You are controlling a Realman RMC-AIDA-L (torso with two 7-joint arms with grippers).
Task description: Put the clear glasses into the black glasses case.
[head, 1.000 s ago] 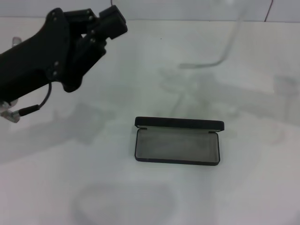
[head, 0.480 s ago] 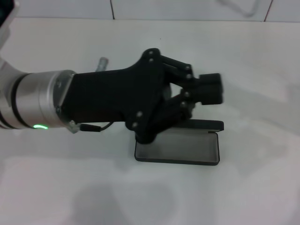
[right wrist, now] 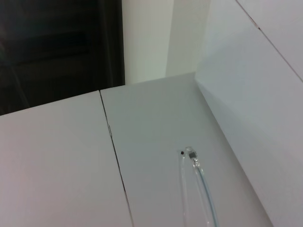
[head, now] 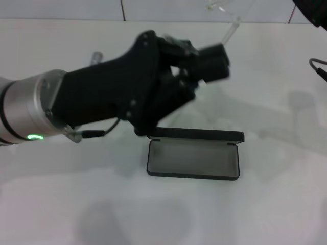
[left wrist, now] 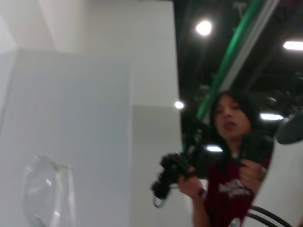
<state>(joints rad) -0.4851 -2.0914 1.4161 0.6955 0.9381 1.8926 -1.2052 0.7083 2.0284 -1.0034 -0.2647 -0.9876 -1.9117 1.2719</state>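
The black glasses case (head: 193, 159) lies open on the white table, grey lining up and lid standing at its far side. The clear glasses (head: 224, 9) hang in the air above the table's far edge, with one thin clear arm (head: 230, 31) slanting down. In the right wrist view that clear arm (right wrist: 198, 187) runs out from my right gripper, which holds the glasses. Only a dark part of the right arm (head: 312, 10) shows in the head view. My left gripper (head: 213, 55) is shut and empty, raised over the case's far side, just under the glasses. A clear lens (left wrist: 41, 197) shows in the left wrist view.
A white tiled wall (head: 153, 9) rises behind the table. A black cable (head: 319, 70) from the right arm hangs at the right edge. A person (left wrist: 232, 156) holding a hand-held device stands beyond the table in the left wrist view.
My left arm swung in from the far left to over the case, then moved back toward the glasses. The glasses shifted a little.
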